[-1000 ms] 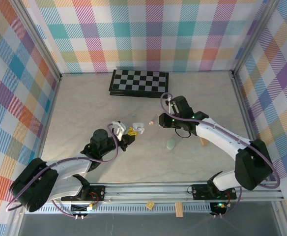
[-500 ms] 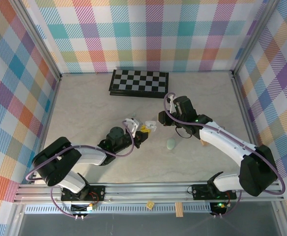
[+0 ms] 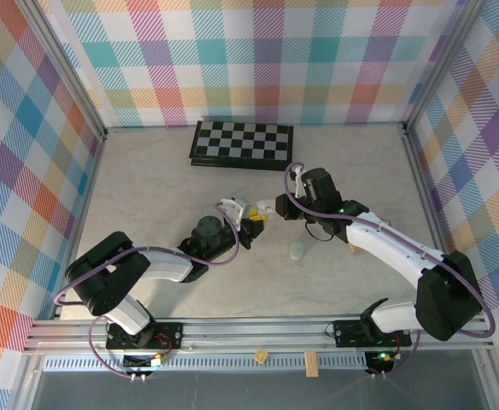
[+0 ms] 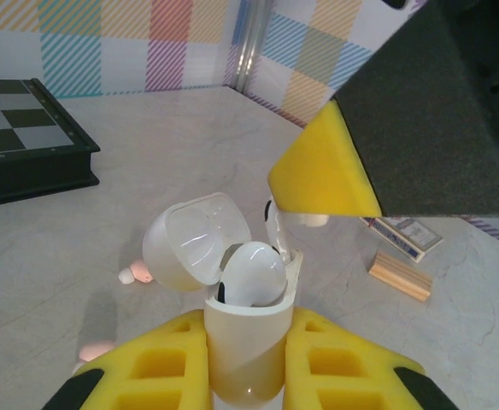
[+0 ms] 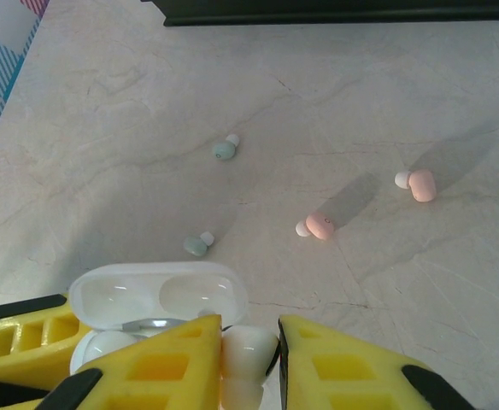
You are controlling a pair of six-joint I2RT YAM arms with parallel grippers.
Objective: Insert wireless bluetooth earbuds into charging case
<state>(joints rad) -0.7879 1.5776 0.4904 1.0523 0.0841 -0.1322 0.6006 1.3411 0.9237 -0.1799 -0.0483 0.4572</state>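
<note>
Marble counter (image 3: 147,188), chessboard (image 3: 241,142) at 12 o'clock: left fingers (image 4: 138,363) clamp the open charging case (image 4: 243,342), right fingers (image 5: 168,359) pinch a white earbud (image 5: 248,350) at its rim; likely risk: tilted entry jams it, or it slips toward pink earbuds (image 5: 322,225) at 1 o'clock.

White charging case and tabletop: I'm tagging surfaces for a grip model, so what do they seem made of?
White charging case: probably glossy moulded plastic, judging by the bright highlights inside its open lid. Tabletop: pale with grey veins like marble, low sheen; stone or printed laminate, hard to tell.
</note>
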